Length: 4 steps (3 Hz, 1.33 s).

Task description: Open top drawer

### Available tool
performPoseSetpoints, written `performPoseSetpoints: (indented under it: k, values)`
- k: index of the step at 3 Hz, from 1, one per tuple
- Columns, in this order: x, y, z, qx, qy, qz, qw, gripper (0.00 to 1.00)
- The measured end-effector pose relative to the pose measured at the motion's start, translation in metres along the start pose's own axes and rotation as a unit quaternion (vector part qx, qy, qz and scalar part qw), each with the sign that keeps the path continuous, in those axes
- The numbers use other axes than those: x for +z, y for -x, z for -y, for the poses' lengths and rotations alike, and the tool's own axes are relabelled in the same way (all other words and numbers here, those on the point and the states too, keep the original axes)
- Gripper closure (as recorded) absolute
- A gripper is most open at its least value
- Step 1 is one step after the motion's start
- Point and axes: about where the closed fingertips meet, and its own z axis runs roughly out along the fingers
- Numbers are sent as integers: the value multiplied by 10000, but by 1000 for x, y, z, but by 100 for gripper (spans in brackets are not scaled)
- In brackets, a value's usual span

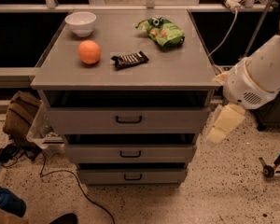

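The top drawer [84, 120] is the widest grey front of three, directly under the cabinet top, with a small black bar handle [129, 120]. A dark gap shows above its front. Two narrower drawers [130, 153] [131, 176] sit below it. My gripper [222, 124] is the cream-coloured end of the white arm [259, 78]. It hangs just right of the cabinet's right edge, level with the top drawer, and touches nothing. It is well to the right of the handle.
On the cabinet top [177, 73] lie a white bowl [80, 22], an orange [89, 52], a dark snack bar [129, 59] and a green chip bag [161, 31]. A brown bag [21, 113] and cables [51, 171] lie on the floor at left. A black stand foot [273, 164] is at right.
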Motion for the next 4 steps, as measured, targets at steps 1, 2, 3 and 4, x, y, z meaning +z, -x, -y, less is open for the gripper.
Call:
performPoseSetpoints:
  k: [1, 2, 3, 4]
  values:
    - [4, 7, 13, 15, -243, 145, 9996, 0]
    - [1, 5, 8, -6, -157, 68, 9999, 0]
    - [22, 9, 13, 45, -290, 203, 9994, 0]
    - [76, 16, 22, 87, -435, 479, 9979, 0]
